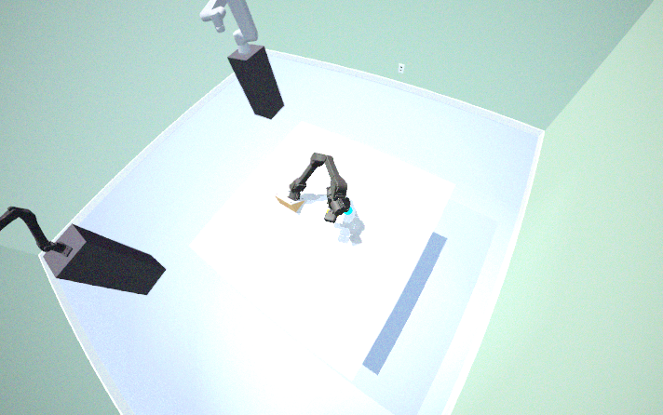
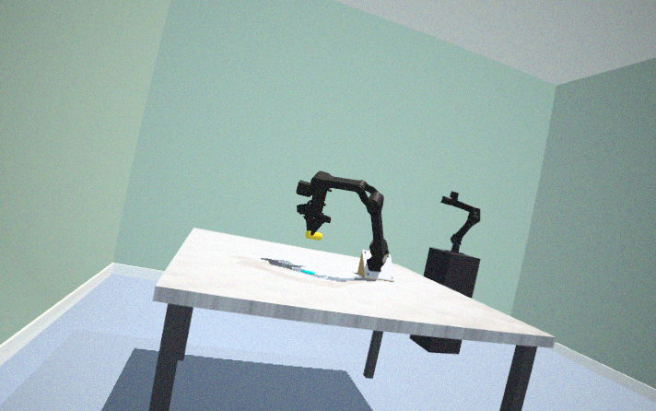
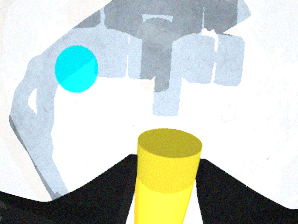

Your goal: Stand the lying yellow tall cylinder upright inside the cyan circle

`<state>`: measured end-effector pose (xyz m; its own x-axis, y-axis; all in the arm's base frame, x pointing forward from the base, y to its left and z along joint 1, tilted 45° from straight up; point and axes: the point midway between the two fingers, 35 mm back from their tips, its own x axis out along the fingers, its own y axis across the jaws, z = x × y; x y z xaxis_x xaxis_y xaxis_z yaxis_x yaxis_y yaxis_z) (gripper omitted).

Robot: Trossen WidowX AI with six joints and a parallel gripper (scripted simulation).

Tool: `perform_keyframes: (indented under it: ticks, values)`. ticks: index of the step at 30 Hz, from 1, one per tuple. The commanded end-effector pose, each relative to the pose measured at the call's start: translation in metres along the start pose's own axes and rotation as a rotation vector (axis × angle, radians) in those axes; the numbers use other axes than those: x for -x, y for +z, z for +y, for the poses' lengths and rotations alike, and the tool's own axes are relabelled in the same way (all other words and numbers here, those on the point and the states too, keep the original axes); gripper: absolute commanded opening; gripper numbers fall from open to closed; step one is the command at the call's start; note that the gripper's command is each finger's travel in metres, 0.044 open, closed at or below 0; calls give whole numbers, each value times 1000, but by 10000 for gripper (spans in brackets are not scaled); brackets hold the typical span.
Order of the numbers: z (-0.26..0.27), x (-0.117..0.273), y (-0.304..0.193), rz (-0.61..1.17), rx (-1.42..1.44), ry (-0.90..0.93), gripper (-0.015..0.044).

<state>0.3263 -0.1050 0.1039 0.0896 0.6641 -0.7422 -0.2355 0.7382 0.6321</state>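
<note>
The yellow tall cylinder (image 2: 317, 236) (image 3: 166, 170) is held in the air above the table, lying nearly level in the exterior view. My gripper (image 2: 312, 233) (image 3: 167, 164) is shut on it, one finger on each side, and points down. In the top view the arm hides nearly all of the cylinder. The cyan circle (image 1: 348, 210) (image 2: 308, 272) (image 3: 76, 69) is flat on the table below the gripper; in the wrist view it is at the upper left, apart from the cylinder. In the top view the arm partly covers it.
The arm's base stands by a wedge-shaped mount (image 1: 290, 202) (image 2: 361, 264) on the table (image 2: 232, 290). The arm's shadow falls over the table around the circle. Two other arms stand on dark pedestals (image 1: 256, 83) (image 1: 107, 261) away from the table.
</note>
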Motion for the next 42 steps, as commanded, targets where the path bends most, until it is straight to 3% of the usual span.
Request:
perform_keyframes:
  ticks: [1,42]
  values:
    - [12,1,6,-5,-73,3,105]
    - [103,5,33,-9,-635,33,105]
